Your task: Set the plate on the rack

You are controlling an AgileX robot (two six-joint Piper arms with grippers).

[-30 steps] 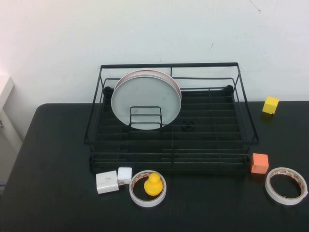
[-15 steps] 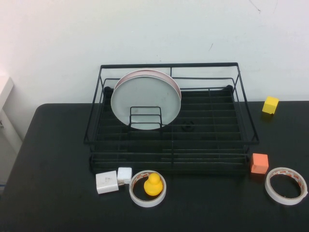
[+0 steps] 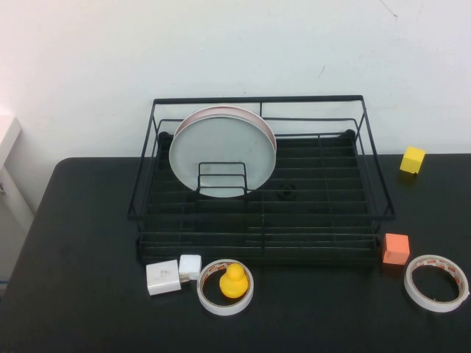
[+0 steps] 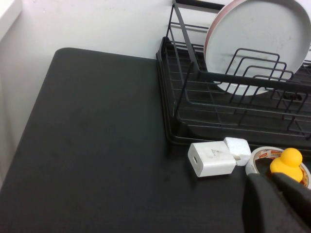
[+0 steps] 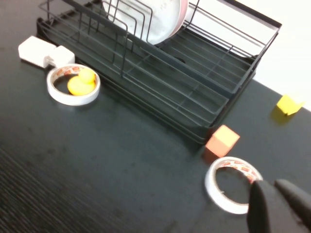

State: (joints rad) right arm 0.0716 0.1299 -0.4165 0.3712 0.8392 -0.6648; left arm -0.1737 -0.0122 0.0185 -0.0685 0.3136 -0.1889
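The pale grey-white plate (image 3: 221, 151) stands upright on edge in the left part of the black wire rack (image 3: 257, 218), leaning behind the small divider loop (image 3: 221, 176). A pinkish-white plate (image 3: 259, 120) stands right behind it. The plate also shows in the left wrist view (image 4: 257, 43) and the right wrist view (image 5: 160, 19). Neither arm shows in the high view. My left gripper (image 4: 272, 180) is shut and empty, above the table near the yellow duck. My right gripper (image 5: 269, 187) is shut and empty, above the table near a tape roll.
In front of the rack lie a white charger (image 3: 163, 277), a small white cube (image 3: 190, 265) and a tape roll (image 3: 225, 288) with a yellow duck (image 3: 234, 281) inside. An orange cube (image 3: 396, 248), a second tape roll (image 3: 436, 282) and a yellow cube (image 3: 413, 159) lie to the right.
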